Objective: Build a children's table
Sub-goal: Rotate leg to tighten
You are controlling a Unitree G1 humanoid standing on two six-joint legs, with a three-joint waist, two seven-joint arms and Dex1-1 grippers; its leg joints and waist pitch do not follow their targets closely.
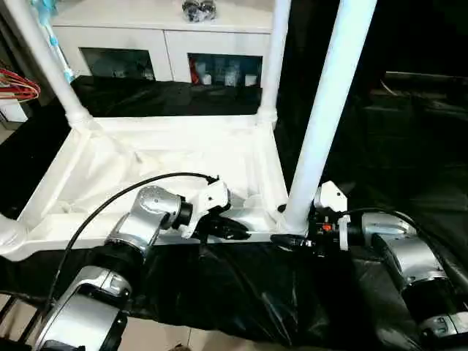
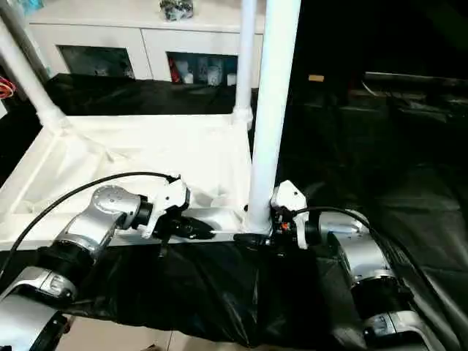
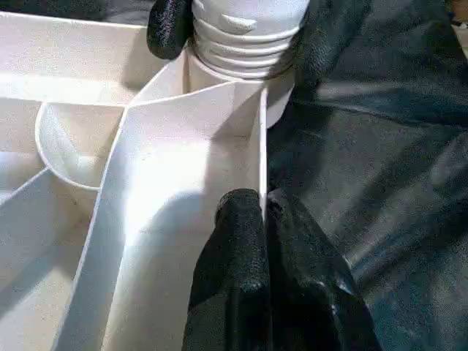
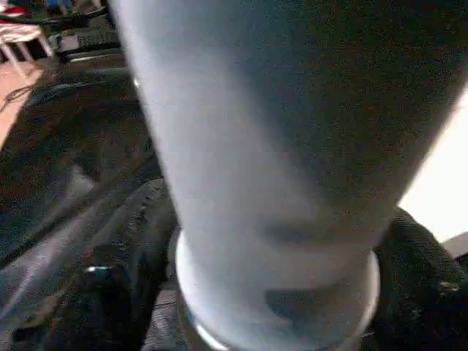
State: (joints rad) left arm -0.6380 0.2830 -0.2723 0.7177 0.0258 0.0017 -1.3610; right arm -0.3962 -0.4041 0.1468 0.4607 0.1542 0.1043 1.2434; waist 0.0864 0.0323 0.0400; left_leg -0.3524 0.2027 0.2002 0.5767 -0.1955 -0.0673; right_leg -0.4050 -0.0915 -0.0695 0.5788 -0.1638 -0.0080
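The children's table top [image 1: 146, 157] lies upside down on a black cloth, white, with its ribbed underside facing up. Three white legs stand in corner sockets: far left [image 1: 44, 58], far right [image 1: 274, 58] and near right [image 1: 325, 110]. My left gripper [image 3: 265, 212] is shut on the thin near rim wall of the top, just left of the near right corner [image 1: 238, 232]. My right gripper [image 1: 296, 232] reaches in from the right. Its black fingers [image 3: 170, 29] sit on either side of the near right leg's ribbed base [image 3: 245, 36], against it.
A white cabinet [image 1: 168, 36] with glass-fronted compartments stands behind the table. The black cloth [image 1: 241, 292] covers the floor under and to the right of the top. Red cables [image 1: 18, 86] hang at the far left. Dark furniture [image 1: 417, 88] sits at the back right.
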